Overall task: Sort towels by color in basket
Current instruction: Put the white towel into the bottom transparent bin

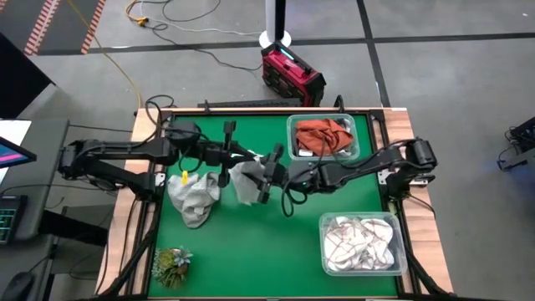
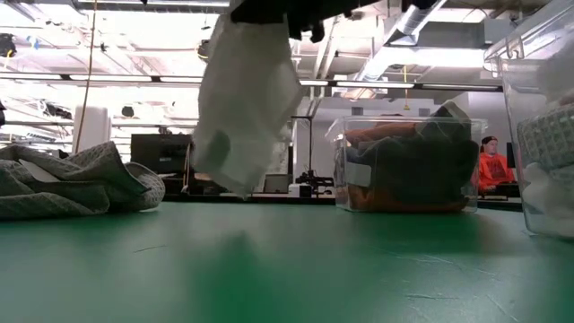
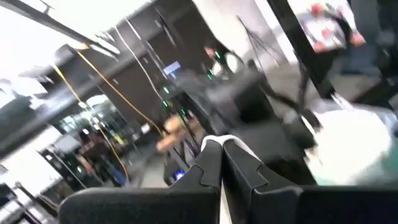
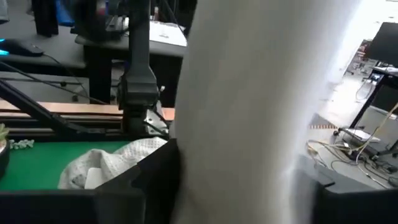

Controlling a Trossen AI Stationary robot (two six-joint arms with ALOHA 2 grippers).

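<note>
Green worktop [image 1: 276,242] lies below. A white towel [image 1: 245,181] is held up by the left gripper, between the right one's wide-set fingers. The left gripper [image 1: 224,154] is squeezed together. Let go too soon, the towel could be dropped near the worktop's middle, missing the white towels' basket [image 1: 393,219].

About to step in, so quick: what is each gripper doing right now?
Left gripper: shut, holding the white towel.
Right gripper: jaws wide around the hanging white towel, lifted off the table.

My right hand [image 1: 266,177] mid-desk open around a towel [image 1: 245,182] off the desk [image 1: 251,251], my left hand [image 1: 224,153] just behind it holding the towel, crumpled towel pile [image 1: 194,195] to their left, two towel-filled bins [image 1: 324,138] [image 1: 361,242] right, leafy tuft [image 1: 171,266] front-left corner.
</note>
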